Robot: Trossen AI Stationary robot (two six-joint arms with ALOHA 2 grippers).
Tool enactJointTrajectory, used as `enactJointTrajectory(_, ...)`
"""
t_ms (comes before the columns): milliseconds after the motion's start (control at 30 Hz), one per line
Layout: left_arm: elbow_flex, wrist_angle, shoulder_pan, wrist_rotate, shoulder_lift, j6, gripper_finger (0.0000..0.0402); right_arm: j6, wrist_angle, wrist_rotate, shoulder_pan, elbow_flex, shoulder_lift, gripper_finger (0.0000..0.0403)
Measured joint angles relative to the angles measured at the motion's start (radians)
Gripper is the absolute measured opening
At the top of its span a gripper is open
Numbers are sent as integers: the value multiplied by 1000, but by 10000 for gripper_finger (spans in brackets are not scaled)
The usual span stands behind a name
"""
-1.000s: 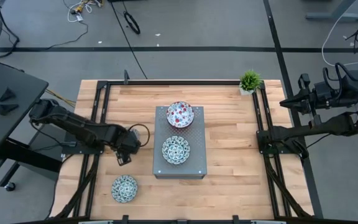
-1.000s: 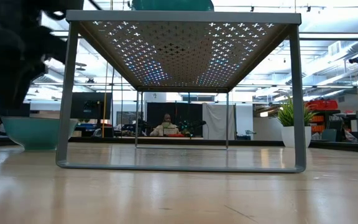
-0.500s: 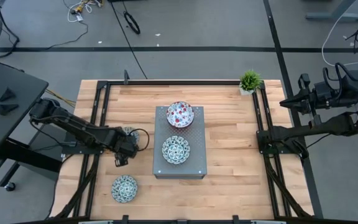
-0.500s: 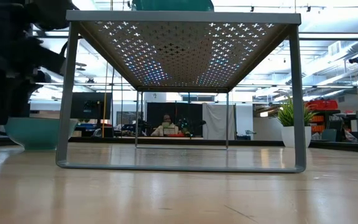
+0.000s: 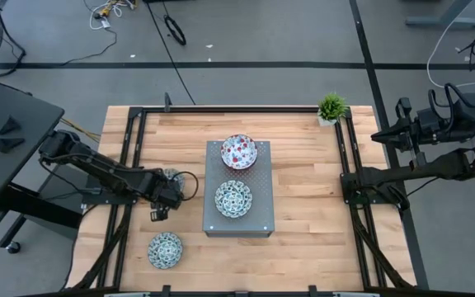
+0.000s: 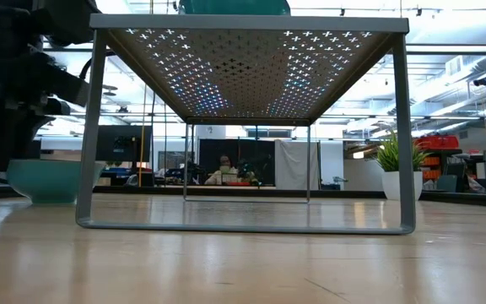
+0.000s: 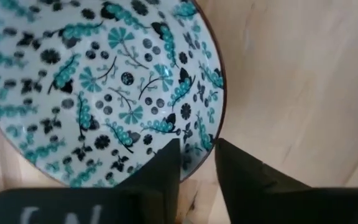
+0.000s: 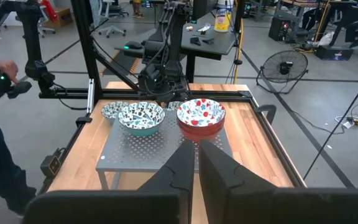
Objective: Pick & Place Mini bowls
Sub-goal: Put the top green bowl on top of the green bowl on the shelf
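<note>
Bowls sit in three spots: a red-speckled bowl (image 5: 239,152) and a blue-green bowl (image 5: 233,198) on the grey perforated stand (image 5: 258,216) at the table's (image 5: 312,198) centre, another blue-green bowl (image 5: 165,250) near the front-left corner, and a third patterned bowl (image 7: 98,87) by the left edge. The left gripper (image 5: 165,191) hangs over that one, jaws slightly apart astride its rim. The right gripper (image 8: 196,163), jaws together, waits beyond the right edge, near a potted plant (image 5: 331,107).

Grey floor (image 5: 262,41) around wooden bench (image 5: 303,198), dark seams crossing, cables (image 5: 105,12) upper left. Black desk (image 5: 7,124) at left edge. Fan (image 8: 284,62) standing upper left. Open office behind, ceiling lights (image 6: 445,34), monitors (image 6: 116,143).
</note>
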Motion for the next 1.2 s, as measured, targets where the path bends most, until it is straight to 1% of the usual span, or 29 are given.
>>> enactJointTrajectory(200,1,1,0,9,0,2,48,0,0,0,0,0,0,29)
enactJointTrajectory(367,4,-3,0,1,-1,5,20,0,0,0,0,0,0,29)
enactJointTrajectory(800,6,-4,0,7,-1,23,13,0,0,0,0,0,0,29)
enactJointTrajectory(1200,117,-140,0,20,1,35,6,0,0,0,0,0,0,29)
